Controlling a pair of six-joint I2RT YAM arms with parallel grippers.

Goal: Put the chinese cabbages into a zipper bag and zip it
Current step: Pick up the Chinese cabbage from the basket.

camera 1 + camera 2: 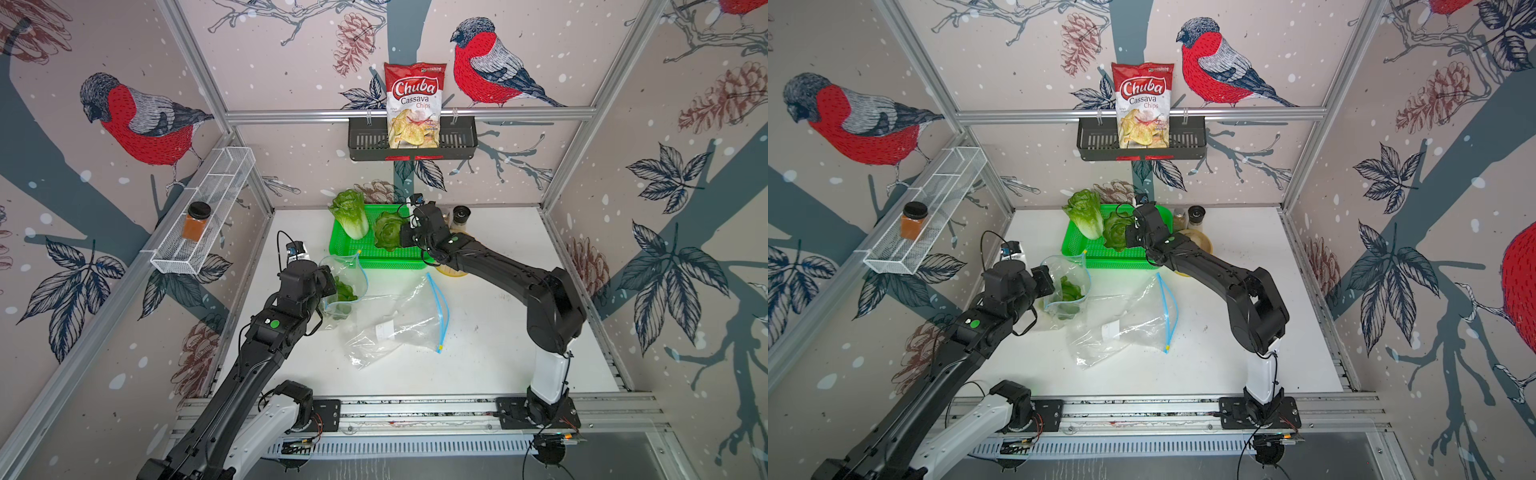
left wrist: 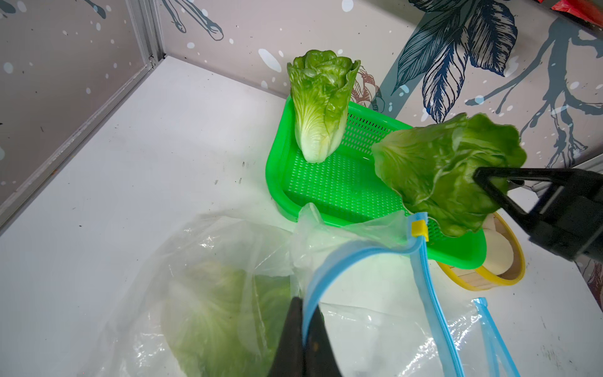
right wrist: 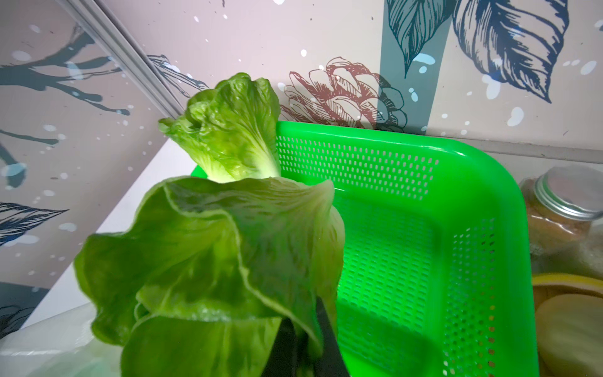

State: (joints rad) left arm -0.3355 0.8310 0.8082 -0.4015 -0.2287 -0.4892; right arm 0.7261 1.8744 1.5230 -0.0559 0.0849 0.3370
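My left gripper (image 2: 303, 302) is shut on the blue zipper strip of a clear zipper bag (image 1: 345, 274) and holds its mouth up at the table's left. One chinese cabbage (image 2: 222, 313) lies inside that bag. A second cabbage (image 1: 350, 214) stands upright in the far left corner of the green mesh basket (image 1: 374, 259). My right gripper (image 3: 305, 329) is shut on a leaf of the third cabbage (image 3: 202, 254), which hangs above the basket (image 3: 456, 153), its pale base hidden. In both top views this cabbage (image 1: 1116, 230) is just beyond the bag's mouth.
Another clear zipper bag (image 1: 399, 324) lies flat in mid-table. A yellow-rimmed round dish (image 2: 499, 271) and two jars (image 1: 459, 216) stand right of the basket. A chips bag (image 1: 413, 104) sits in the back wall rack; a jar (image 1: 197, 222) stands on the left wire shelf.
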